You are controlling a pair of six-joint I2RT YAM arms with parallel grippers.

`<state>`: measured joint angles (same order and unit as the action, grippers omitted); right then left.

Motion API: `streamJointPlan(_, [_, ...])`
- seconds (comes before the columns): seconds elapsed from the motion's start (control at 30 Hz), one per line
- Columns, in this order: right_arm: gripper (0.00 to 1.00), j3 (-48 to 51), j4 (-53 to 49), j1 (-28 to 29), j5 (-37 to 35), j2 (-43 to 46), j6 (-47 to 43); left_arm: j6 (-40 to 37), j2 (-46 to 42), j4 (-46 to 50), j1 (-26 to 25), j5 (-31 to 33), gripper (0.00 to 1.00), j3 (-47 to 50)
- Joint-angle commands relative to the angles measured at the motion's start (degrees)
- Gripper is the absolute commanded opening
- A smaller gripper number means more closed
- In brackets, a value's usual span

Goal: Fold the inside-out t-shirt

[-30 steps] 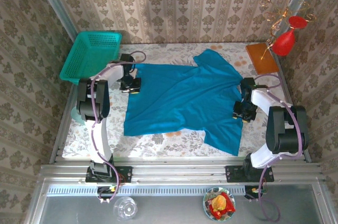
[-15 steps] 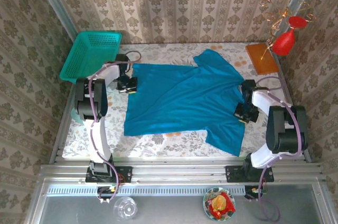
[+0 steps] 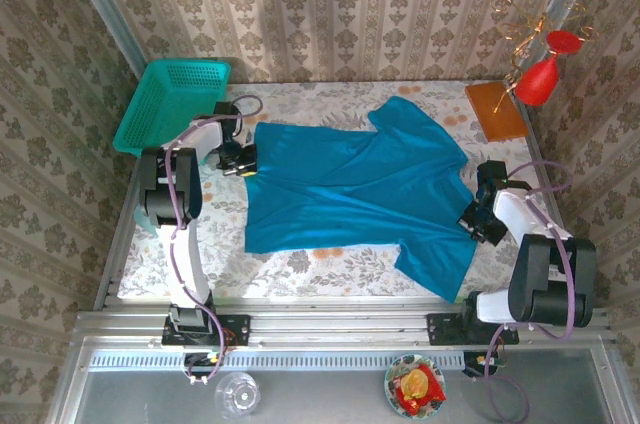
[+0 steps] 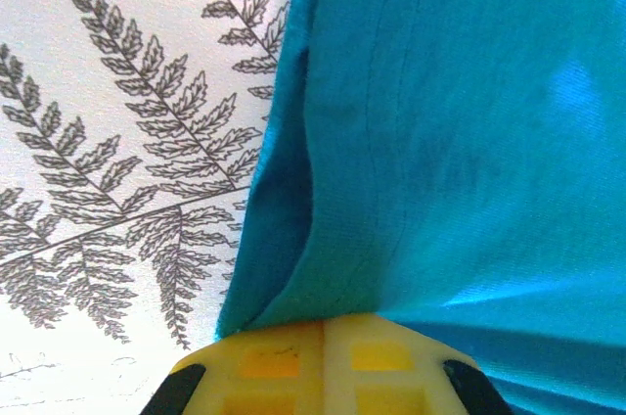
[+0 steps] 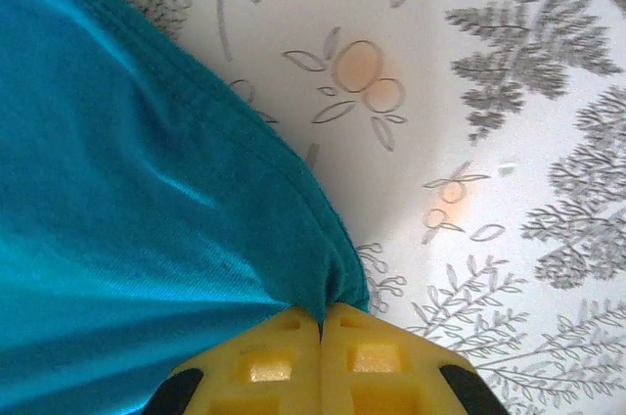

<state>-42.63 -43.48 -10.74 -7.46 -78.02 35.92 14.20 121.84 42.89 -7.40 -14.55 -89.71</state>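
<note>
- Left fingers clench the left edge of the inside-out t-shirt; so thin a pinch may slip under tension.
- The shirt lies spread on the desk, wrinkled; creases could get folded in.
- Right fingers clench its right edge; uneven pulling would skew the fold.

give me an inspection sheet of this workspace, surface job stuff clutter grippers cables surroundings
surface: fern-print tablecloth, bare around the t-shirt
job's things: t-shirt spread out, wrinkled, not yet folded
clutter: mesh basket far left corner; orange board and red vase far right; glass and food dish on near shelf
grippers: left gripper shut on the t-shirt's left edge; right gripper shut on its right edge
cables: purple cables along both arms, none on the t-shirt
surroundings: patterned wallpaper on three sides; metal rail at near edge
</note>
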Motion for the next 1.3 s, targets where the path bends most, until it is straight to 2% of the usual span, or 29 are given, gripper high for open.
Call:
streamJointPlan(0.0, [0.00, 1.0, -6.0, -0.9, -8.9, 2.5, 5.7, 0.8, 3.0, 0.8, 1.4, 5.2, 0.00, 0.0])
streamJointPlan(0.27, [0.00, 3.3, -8.2, -0.9, -12.2, 9.6, 10.8, 0.7, 3.2, 1.8, 2.0, 7.3, 0.00, -1.2])
streamJointPlan(0.4, [0.01, 4.1, -5.5, -0.8, -8.2, 9.6, 9.0, 0.3, 4.1, 1.5, 2.2, 5.3, 0.01, -3.5])
streamJointPlan(0.5, [0.14, 3.3, -5.3, 0.0, -2.7, 8.6, 7.1, -0.2, 2.1, 1.2, 0.8, 3.5, 0.07, -5.3])
streamJointPlan(0.6, [0.31, 2.5, -6.8, 3.3, -2.3, 10.2, 7.7, 0.0, -3.2, 1.1, -1.1, 3.2, 0.14, -4.8])
streamJointPlan(0.67, [0.36, 2.2, -8.3, 5.3, -2.5, 11.7, 8.4, 0.4, -7.7, 1.7, -2.4, 4.0, 0.18, -3.2])
streamJointPlan(0.8, [0.40, 1.9, -11.1, 7.9, -2.8, 15.0, 9.4, 2.3, -18.5, 3.1, -4.6, 7.7, 0.23, 4.8])
streamJointPlan(0.97, [0.40, 1.7, -12.8, 10.2, -2.3, 16.8, 9.8, 7.7, -31.4, 4.1, -7.2, 12.3, 0.24, 21.1])
streamJointPlan(1.03, [0.40, 1.8, -13.1, 10.7, -2.0, 16.8, 9.8, 11.0, -36.4, 3.8, -8.4, 11.8, 0.26, 27.7])
streamJointPlan(1.13, [0.40, 1.7, -12.7, 11.3, -1.3, 16.7, 9.8, 16.2, -42.2, 4.1, -10.5, 12.3, 0.28, 35.4])
streamJointPlan(1.27, [0.40, 1.5, -12.7, 12.3, -1.4, 16.0, 9.9, 21.7, -45.6, 5.0, -12.8, 13.0, 0.30, 42.8])
